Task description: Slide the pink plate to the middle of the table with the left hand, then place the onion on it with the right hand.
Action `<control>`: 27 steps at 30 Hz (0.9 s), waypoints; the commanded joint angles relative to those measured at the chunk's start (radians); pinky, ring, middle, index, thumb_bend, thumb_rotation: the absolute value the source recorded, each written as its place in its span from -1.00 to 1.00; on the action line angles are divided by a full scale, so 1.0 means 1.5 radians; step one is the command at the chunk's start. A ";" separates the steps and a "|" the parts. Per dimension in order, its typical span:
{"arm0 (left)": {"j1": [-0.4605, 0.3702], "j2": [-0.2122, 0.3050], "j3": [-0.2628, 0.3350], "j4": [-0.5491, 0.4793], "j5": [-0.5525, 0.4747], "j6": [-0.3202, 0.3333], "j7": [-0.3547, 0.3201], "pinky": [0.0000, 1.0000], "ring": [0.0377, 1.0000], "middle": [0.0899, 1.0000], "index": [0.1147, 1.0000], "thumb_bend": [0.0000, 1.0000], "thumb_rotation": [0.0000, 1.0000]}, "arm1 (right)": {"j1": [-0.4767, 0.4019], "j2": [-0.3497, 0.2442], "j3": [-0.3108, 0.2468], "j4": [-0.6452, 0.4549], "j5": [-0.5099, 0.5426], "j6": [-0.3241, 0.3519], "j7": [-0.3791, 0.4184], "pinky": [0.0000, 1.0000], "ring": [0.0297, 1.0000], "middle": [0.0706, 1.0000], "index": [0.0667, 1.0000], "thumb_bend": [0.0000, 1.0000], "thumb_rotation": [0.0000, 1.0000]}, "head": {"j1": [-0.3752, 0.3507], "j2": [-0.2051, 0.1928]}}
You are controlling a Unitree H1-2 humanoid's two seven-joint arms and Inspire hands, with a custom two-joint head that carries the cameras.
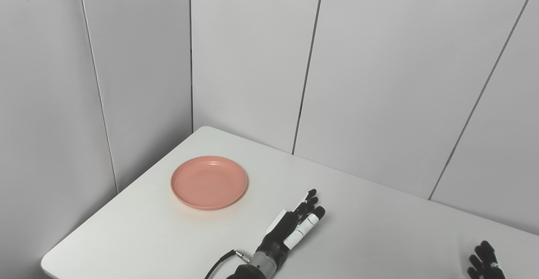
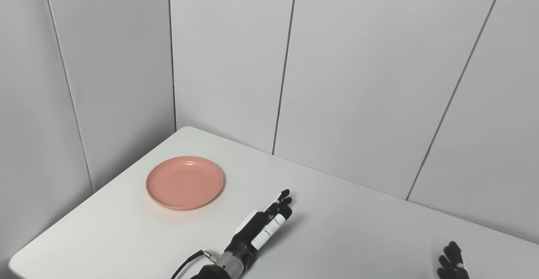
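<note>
**Entry: Pink plate near counter corner, unhandled; onion out of view**

Left black articulated robot hand [image 1: 294,224]: released, fingers extended and slightly apart, grasping nothing, low over the smooth white matte counter [image 2: 358,228]. Well apart from the round shallow pink plastic plate [image 1: 209,182], lying flat toward the far left corner.

Right black robot hand [image 1: 484,262]: mostly cropped at lower edge; fingers apart, nothing seen held.

Onion: not visible in either view.

Risks, as judged: slick rim slipping from fingertips during slide; downward press on raised lip tipping plate; push toward near left edge sending it off.
</note>
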 commanded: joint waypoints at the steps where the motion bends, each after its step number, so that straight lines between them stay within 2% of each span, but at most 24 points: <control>1: -0.028 -0.001 -0.002 -0.013 0.006 0.006 0.004 1.00 1.00 1.00 1.00 0.72 0.84 | 0.008 -0.009 -0.009 0.021 0.009 -0.034 0.008 1.00 1.00 1.00 1.00 0.27 0.68 | -0.003 0.000; 5: -0.027 0.000 -0.002 -0.021 0.007 0.009 0.007 1.00 1.00 1.00 1.00 0.73 0.84 | 0.008 -0.009 -0.010 0.024 0.006 -0.036 0.007 1.00 1.00 1.00 1.00 0.28 0.68 | -0.012 0.000; 7: -0.028 -0.001 0.001 -0.021 0.001 -0.008 0.007 1.00 1.00 1.00 1.00 0.72 0.83 | 0.008 -0.008 -0.011 0.025 0.003 -0.035 0.003 1.00 1.00 1.00 1.00 0.28 0.67 | -0.015 0.001; 10: -0.030 -0.004 0.010 -0.019 -0.029 -0.036 -0.004 1.00 1.00 1.00 1.00 0.72 0.71 | 0.011 -0.005 -0.013 0.016 0.004 -0.025 -0.001 1.00 1.00 1.00 1.00 0.29 0.64 | -0.020 0.002; 13: -0.030 0.005 0.008 -0.030 -0.049 -0.043 -0.025 1.00 1.00 1.00 1.00 0.71 0.69 | 0.014 -0.004 -0.013 0.013 -0.003 -0.026 -0.007 1.00 0.98 0.98 1.00 0.28 0.62 | -0.021 0.002; 16: -0.027 0.011 0.006 -0.058 -0.066 -0.033 -0.045 1.00 1.00 1.00 1.00 0.69 0.70 | 0.015 -0.005 -0.013 0.014 -0.004 -0.028 -0.007 1.00 0.97 0.98 1.00 0.25 0.63 | -0.020 0.001; 21: -0.025 0.028 0.004 -0.127 -0.056 0.003 -0.053 1.00 1.00 1.00 1.00 0.72 0.74 | 0.013 -0.007 -0.013 0.022 -0.008 -0.033 -0.007 1.00 0.96 0.97 1.00 0.26 0.63 | -0.020 0.000; 27: -0.033 0.055 0.007 -0.168 -0.029 0.004 -0.048 1.00 1.00 1.00 1.00 0.58 0.81 | 0.012 -0.008 -0.015 0.026 -0.001 -0.035 -0.001 1.00 0.96 0.97 1.00 0.27 0.60 | -0.018 -0.002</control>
